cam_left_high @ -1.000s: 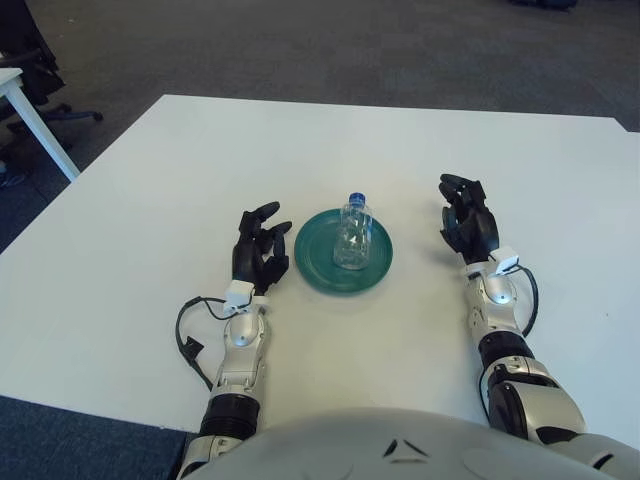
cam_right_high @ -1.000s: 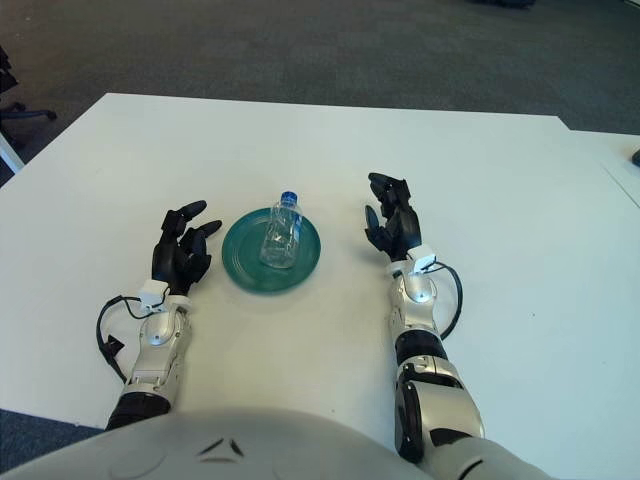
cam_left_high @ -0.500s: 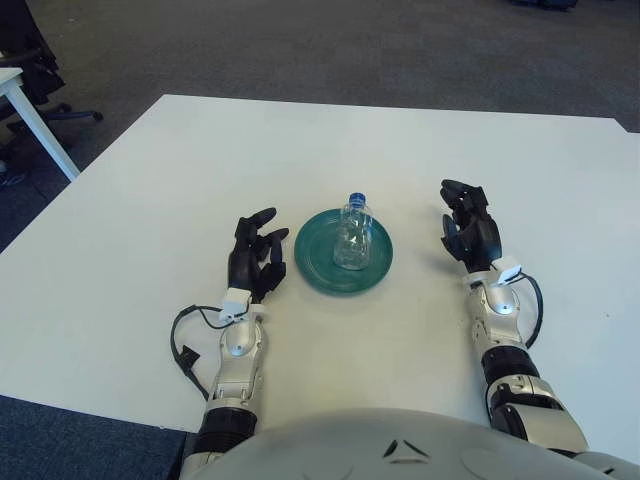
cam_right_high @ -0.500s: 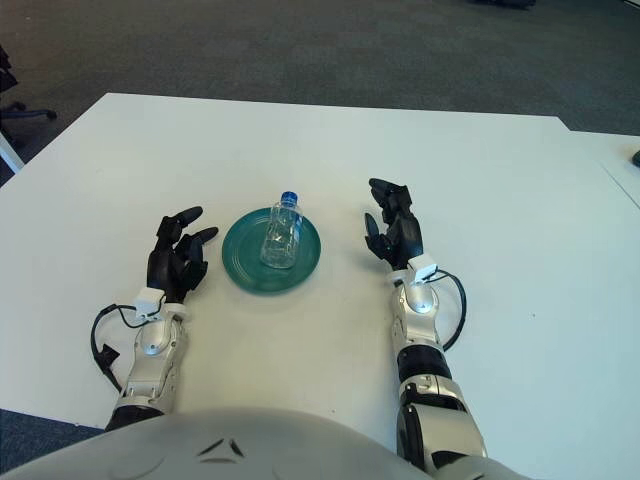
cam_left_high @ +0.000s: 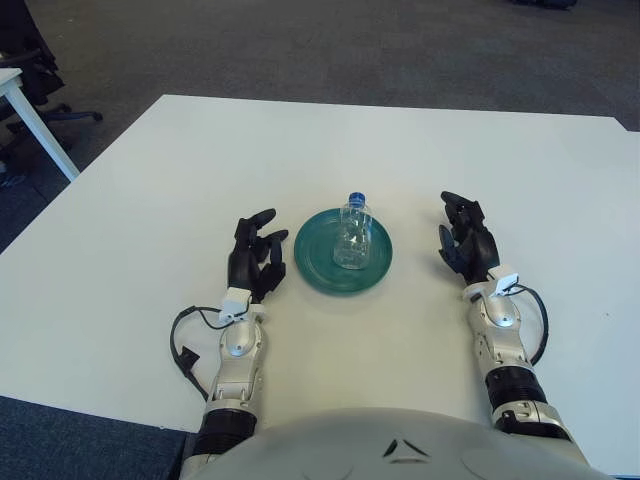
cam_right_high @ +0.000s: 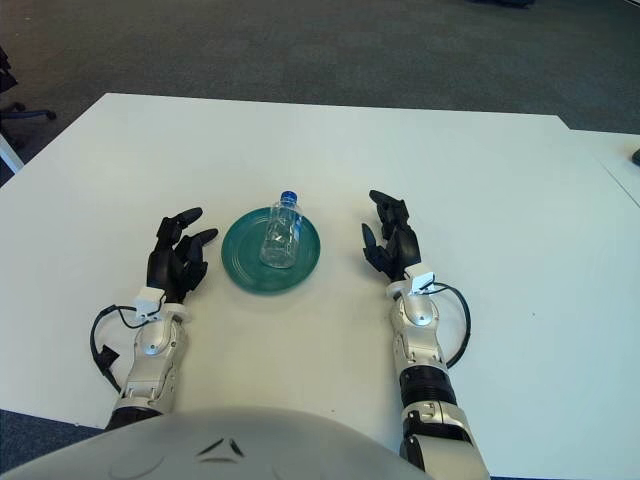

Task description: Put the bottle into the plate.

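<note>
The clear bottle (cam_left_high: 353,231) with a blue cap lies on its side inside the green plate (cam_left_high: 315,262), near the plate's middle, on the white worktop (cam_left_high: 150,180). Neither hand touches it, so the placement appears complete: the bottle rests on its side and needs no support. The left hand (cam_left_high: 252,265) shows just to the left of the plate, fingers loosely spread and holding nothing. The right hand (cam_left_high: 466,245) shows to the right of the plate, a little farther off, its fingers likewise apart and empty. Both hands flank the plate with a clear gap on each side, a position that keeps them from knocking the bottle. A black cable (cam_left_high: 187,340) loops beside the left forearm.

Compared with one second ago, bottle and plate are unchanged in place. The left hand has drawn back slightly toward the robot and away from the plate rim, most of that shift falling in the first half-second. The right hand has also pulled back toward the body, its forearm showing lower in both views.
</note>
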Available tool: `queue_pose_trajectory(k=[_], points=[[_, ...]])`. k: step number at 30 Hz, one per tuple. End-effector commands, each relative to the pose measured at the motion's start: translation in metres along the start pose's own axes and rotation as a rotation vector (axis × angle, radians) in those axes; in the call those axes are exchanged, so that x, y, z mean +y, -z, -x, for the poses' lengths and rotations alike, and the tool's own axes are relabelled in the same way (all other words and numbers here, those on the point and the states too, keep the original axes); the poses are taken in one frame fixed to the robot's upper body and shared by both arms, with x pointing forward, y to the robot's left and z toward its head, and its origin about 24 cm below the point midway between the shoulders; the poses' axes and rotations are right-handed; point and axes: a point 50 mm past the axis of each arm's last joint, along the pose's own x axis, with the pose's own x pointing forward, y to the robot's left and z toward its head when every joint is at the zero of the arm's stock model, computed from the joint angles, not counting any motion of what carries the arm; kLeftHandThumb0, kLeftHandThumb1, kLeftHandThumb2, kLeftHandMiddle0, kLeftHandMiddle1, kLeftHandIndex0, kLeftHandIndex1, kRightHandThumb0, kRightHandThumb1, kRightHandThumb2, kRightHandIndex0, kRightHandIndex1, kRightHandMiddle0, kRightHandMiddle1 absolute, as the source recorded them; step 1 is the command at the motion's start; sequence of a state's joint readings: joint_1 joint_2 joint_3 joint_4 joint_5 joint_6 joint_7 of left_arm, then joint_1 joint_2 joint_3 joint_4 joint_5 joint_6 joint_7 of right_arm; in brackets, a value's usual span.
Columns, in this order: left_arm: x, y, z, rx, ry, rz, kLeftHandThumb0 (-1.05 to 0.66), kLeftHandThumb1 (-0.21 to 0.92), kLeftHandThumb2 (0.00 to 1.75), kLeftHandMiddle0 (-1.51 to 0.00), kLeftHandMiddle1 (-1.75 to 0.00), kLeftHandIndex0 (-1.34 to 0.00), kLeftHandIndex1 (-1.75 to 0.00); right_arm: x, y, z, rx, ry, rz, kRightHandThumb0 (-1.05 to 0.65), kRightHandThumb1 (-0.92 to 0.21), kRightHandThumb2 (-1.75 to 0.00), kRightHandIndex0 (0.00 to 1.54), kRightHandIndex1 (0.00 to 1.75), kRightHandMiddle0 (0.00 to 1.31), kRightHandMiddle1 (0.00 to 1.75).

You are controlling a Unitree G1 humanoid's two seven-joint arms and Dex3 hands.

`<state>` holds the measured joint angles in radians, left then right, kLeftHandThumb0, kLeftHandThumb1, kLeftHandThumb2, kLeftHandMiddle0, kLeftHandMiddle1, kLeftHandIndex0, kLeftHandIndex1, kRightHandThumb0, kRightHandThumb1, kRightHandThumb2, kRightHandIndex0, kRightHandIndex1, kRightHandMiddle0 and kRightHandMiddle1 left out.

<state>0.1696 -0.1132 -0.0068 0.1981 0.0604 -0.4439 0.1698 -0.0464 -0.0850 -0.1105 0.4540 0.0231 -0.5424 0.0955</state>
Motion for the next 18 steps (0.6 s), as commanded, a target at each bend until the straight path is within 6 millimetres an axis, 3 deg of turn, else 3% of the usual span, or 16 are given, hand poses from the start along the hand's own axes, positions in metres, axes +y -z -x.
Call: queue_pose_trajectory(k=[1, 18], points=[[0.0019, 0.0173, 0.0118, 0.103, -0.015, -0.013, -0.72, 0.92, 0.59, -0.55, -0.83, -0.34, -1.03, 0.0004, 0.015, 0.014, 0.101, 0.005, 0.015, -0.61, -0.92, -0.52, 0.34, 0.05, 0.0, 0.64], [0.0, 0.0162, 0.0117, 0.105, -0.009, -0.016, -0.73, 0.92, 0.59, -0.53, -0.83, -0.32, -1.01, -0.0002, 0.0131, 0.0125, 0.157, 0.009, 0.057, -0.64, -0.92, -0.48, 0.33, 0.03, 0.0, 0.61]])
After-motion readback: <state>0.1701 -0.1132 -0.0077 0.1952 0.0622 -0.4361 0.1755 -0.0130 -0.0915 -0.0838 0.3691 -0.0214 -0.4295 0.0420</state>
